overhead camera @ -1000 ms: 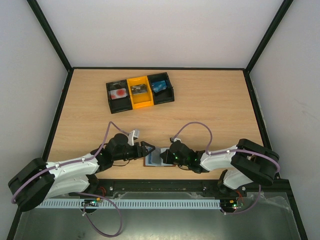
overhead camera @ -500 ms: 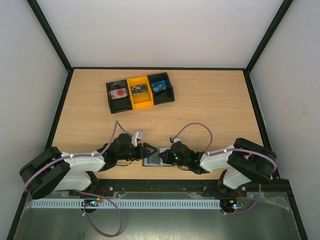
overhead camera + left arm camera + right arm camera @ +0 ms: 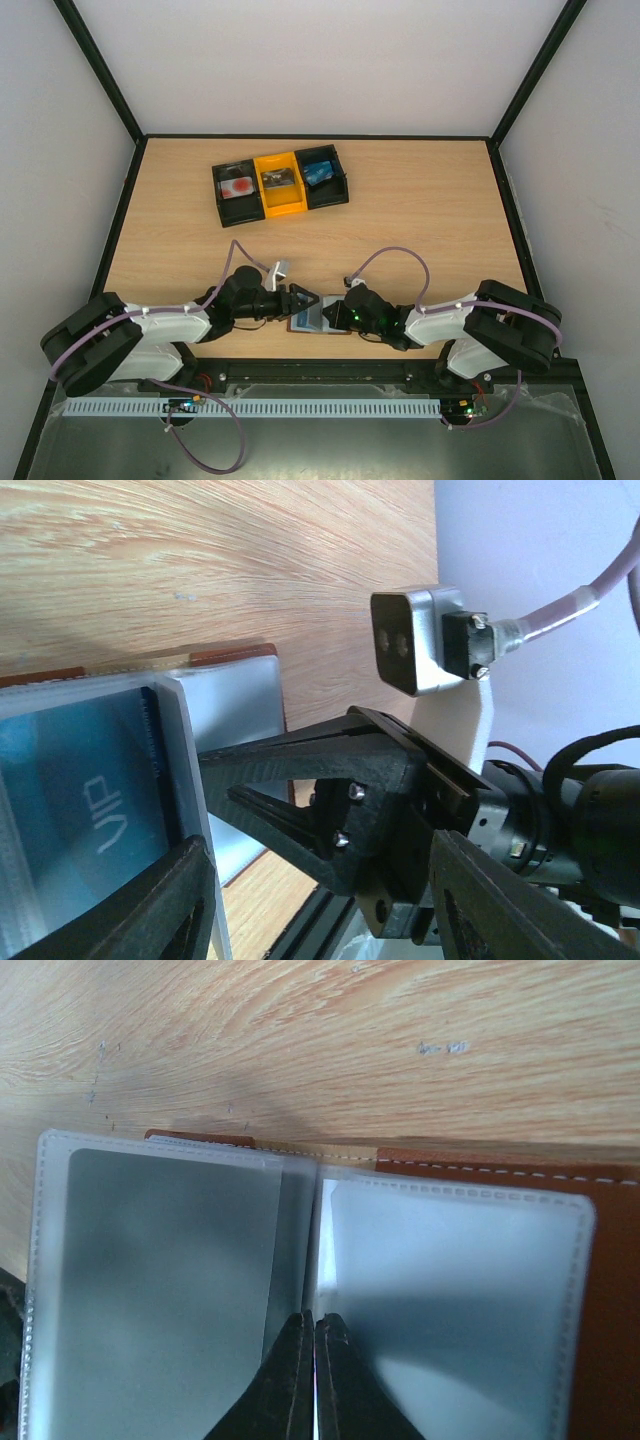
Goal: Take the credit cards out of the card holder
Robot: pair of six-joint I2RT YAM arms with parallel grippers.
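Both arms lay low along the near edge of the desk (image 3: 430,210), forearms almost level, reaching toward each other so that the wrists met about midway along that edge. The card holder (image 3: 308,322) lay open there between them. The left fingers (image 3: 160,895) were spread wide at the holder's left side, closed on nothing. The right fingers (image 3: 290,1380) were pressed together, pinching a thin clear leaf at the holder's fold.

Only the left wrist view showed a blue credit card (image 3: 85,810) with pale letters, tucked inside one of the frosted sleeves (image 3: 235,720), with the right arm's black fingers at that sleeve's edge. The right wrist view showed two such sleeves and the brown leather rim. The overhead view alone showed a black-and-yellow tray (image 3: 280,183) toward the far edge.
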